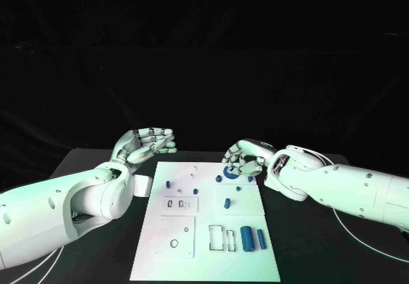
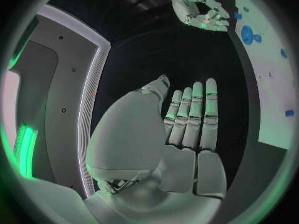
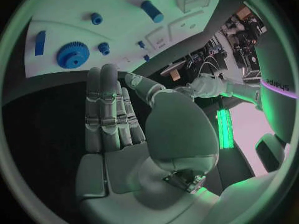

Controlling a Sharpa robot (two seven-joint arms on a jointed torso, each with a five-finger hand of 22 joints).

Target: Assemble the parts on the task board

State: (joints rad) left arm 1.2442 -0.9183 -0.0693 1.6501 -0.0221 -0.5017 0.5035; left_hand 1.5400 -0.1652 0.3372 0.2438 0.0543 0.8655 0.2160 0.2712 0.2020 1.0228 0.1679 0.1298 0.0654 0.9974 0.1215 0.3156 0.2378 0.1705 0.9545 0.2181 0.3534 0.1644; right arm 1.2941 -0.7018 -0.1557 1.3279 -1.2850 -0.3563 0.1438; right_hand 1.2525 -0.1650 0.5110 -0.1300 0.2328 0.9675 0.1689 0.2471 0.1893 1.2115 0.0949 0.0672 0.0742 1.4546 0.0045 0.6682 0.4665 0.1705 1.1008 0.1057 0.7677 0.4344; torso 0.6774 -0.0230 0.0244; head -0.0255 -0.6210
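Head view: task board with parts

Black table stretches across the scene, dark backdrop behind it, and thin white cables trail along its right side.

Room dark, black backdrop; task board brightly lit from above; green glow, fisheye bending in wrist views.
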